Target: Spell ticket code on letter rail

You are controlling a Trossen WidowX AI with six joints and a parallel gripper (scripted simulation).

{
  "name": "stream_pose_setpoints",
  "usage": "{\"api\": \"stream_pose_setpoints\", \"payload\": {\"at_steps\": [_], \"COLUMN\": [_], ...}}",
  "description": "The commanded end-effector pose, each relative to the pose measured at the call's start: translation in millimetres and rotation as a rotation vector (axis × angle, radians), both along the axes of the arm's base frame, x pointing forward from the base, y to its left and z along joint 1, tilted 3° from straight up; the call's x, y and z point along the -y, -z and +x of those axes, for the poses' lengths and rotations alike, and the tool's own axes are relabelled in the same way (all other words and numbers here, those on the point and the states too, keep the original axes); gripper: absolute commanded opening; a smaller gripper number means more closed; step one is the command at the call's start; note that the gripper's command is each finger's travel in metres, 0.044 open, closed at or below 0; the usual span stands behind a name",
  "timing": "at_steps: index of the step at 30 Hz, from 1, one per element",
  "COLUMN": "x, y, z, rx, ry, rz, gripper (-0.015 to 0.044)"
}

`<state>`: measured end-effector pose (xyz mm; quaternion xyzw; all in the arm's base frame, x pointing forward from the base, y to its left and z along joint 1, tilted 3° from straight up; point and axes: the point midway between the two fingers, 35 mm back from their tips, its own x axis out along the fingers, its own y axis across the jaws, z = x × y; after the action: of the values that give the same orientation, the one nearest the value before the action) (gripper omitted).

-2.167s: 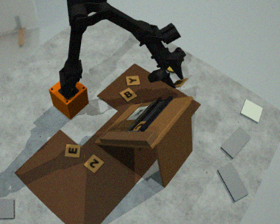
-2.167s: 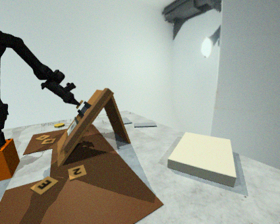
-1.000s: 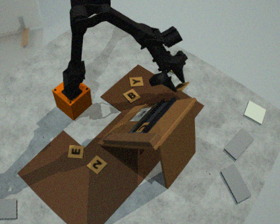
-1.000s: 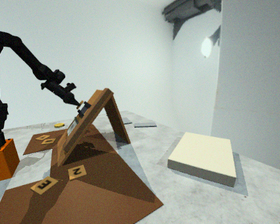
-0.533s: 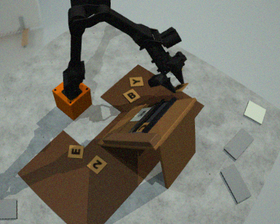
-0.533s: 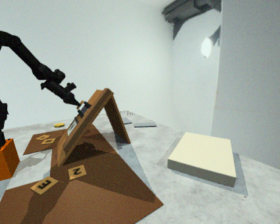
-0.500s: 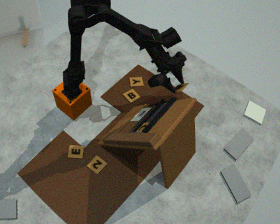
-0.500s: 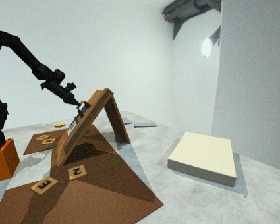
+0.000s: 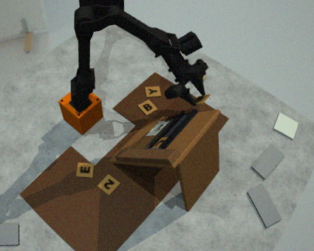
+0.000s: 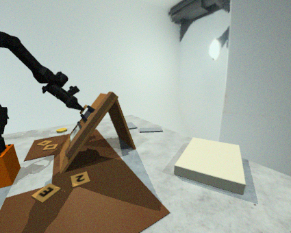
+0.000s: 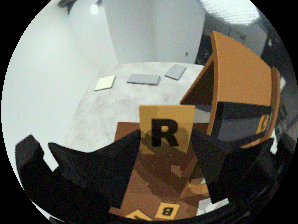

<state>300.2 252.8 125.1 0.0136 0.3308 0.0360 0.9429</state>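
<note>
My gripper [image 9: 199,100] [image 10: 82,109] [image 11: 166,133] is shut on the R tile [image 11: 165,120], which faces the wrist camera upright. It holds the tile beside the far end of the dark rail [image 9: 182,125] [image 11: 240,120] on the sloping board [image 9: 200,134] [image 11: 242,75]; touching or apart I cannot tell. One tile [image 9: 160,142] [image 11: 263,123] sits at the rail's near end, its letter unclear. The ticket [image 9: 159,128] lies below the rail, its print unreadable. Loose tiles are Y [image 9: 152,91], B [image 9: 148,107] [image 11: 167,210], E [image 9: 85,170] [image 10: 46,192] and N [image 9: 108,184] [image 10: 80,179].
Brown mats [image 9: 56,184] [image 10: 110,212] lie under the loose tiles. The arm's orange base [image 9: 82,119] [image 10: 5,171] stands left of the board. Grey slabs [image 9: 267,162] [image 9: 264,207] and a pale block [image 9: 286,125] [image 10: 209,157] lie beyond the board. A yellow disc [image 10: 61,130] lies farther back.
</note>
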Motion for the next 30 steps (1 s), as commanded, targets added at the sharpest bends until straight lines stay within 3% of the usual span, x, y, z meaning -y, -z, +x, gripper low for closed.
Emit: {"api": "stream_pose_setpoints", "payload": {"at_steps": [1,30], "x": [1.7,16.1], "y": [-0.8,0.2], "z": [0.0,1.1], "rx": [0.001,0.001], "ry": [-0.006,-0.006], "rz": [0.002,0.001], "gripper": [0.0000,0.0000]}}
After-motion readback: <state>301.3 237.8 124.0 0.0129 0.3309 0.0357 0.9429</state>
